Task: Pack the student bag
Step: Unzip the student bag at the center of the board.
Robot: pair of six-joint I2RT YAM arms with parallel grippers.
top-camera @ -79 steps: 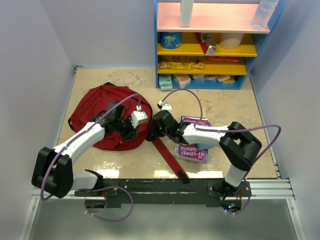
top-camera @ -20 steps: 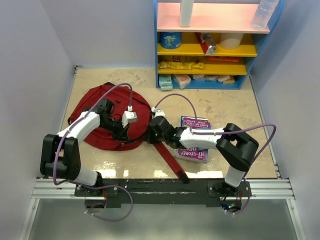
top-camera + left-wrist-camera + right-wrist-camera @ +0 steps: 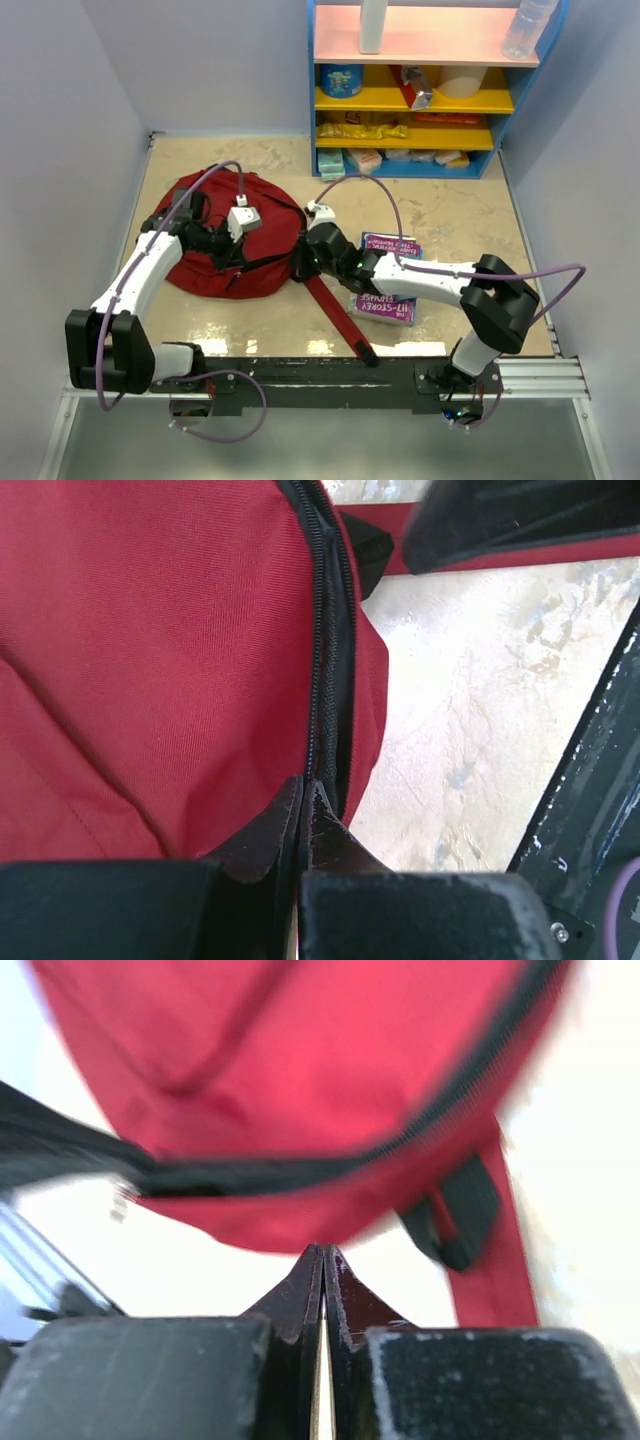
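Your left gripper (image 3: 305,802) pinched shut at the student bag (image 3: 150,640) zipper (image 3: 322,630), catch unclear, right gripper (image 3: 323,1265) closed empty nearby

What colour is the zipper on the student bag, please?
Black zipper; the left wrist view shows it best.

Purple book (image 3: 385,308) flat on counter (image 3: 450,215), right of centre. Blue shelf (image 3: 312,100) behind: clear bottle (image 3: 525,28), blue tin (image 3: 341,80), snack packs (image 3: 362,130).
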